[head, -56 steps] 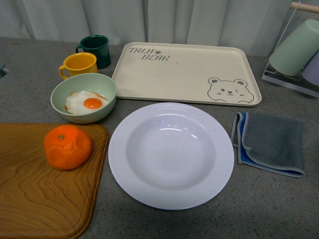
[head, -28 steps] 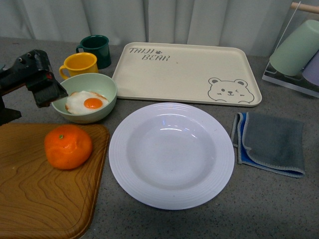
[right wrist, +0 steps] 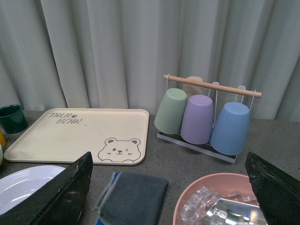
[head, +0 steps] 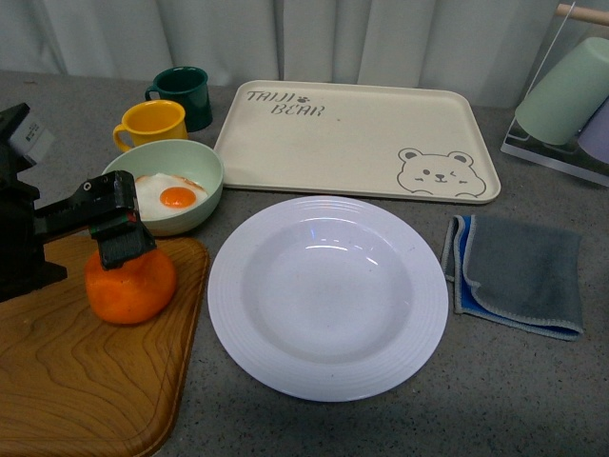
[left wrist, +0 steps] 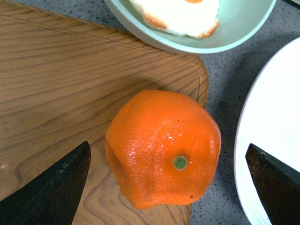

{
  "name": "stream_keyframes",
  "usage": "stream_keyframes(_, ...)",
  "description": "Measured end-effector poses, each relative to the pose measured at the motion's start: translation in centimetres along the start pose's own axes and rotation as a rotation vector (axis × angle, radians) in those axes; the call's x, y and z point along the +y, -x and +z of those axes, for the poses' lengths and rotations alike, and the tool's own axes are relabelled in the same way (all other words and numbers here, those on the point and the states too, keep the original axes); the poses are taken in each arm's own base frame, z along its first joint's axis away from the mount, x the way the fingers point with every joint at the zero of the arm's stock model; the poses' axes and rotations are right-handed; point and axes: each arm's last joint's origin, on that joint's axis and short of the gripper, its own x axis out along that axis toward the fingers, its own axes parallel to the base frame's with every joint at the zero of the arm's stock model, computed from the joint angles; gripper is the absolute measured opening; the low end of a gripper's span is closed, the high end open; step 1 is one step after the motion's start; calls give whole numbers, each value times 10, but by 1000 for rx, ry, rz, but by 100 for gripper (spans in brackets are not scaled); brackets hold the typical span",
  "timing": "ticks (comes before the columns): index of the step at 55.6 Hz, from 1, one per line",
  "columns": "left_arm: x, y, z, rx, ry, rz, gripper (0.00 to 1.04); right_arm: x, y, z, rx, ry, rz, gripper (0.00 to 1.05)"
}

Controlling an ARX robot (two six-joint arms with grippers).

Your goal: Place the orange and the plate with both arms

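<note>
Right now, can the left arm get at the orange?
Probably yes: on the left arm the jaws stand open either side of the orange, nothing between; green bowl and plate sit clear.

Printed matter on the tabletop. The only legible writing is on the cream rectangular tray (head: pixel 362 133), which lies along the tabletop's far edge. Lettering (head: pixel 285 103) in dark, hand-drawn capitals fills the tray's far left corner in two lines. The upper line appears to read "TAIJI" and is followed by a small paw-print mark. The lower line, stepped to the right, reads "BEAR". A line-drawn bear face (head: pixel 436 171), one eye winking, stands in the tray's near right corner. The right wrist view shows the same tray (right wrist: pixel 70 136), with the same lettering (right wrist: pixel 65 118) and bear face (right wrist: pixel 118 147). A white tag (head: pixel 36 141) on the left arm carries marks too small to read.
</note>
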Motion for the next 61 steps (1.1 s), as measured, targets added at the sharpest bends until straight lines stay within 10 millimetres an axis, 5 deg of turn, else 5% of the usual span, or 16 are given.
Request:
stream_keyframes(14, 3, -14, -5, 38, -19, 35, 97, 0, 0, 0, 0, 0, 0, 95)
stream_keyframes(31, 0, -11, -2, 30, -21, 21, 57, 0, 0, 0, 0, 0, 0, 95)
stream_keyframes(47, -52, 1, 21, -47, -71, -113, 53, 0, 0, 0, 0, 0, 0, 95)
stream_keyframes(61, -99, -29, 17, -6, -111, -169, 53, 0, 0, 0, 0, 0, 0, 95)
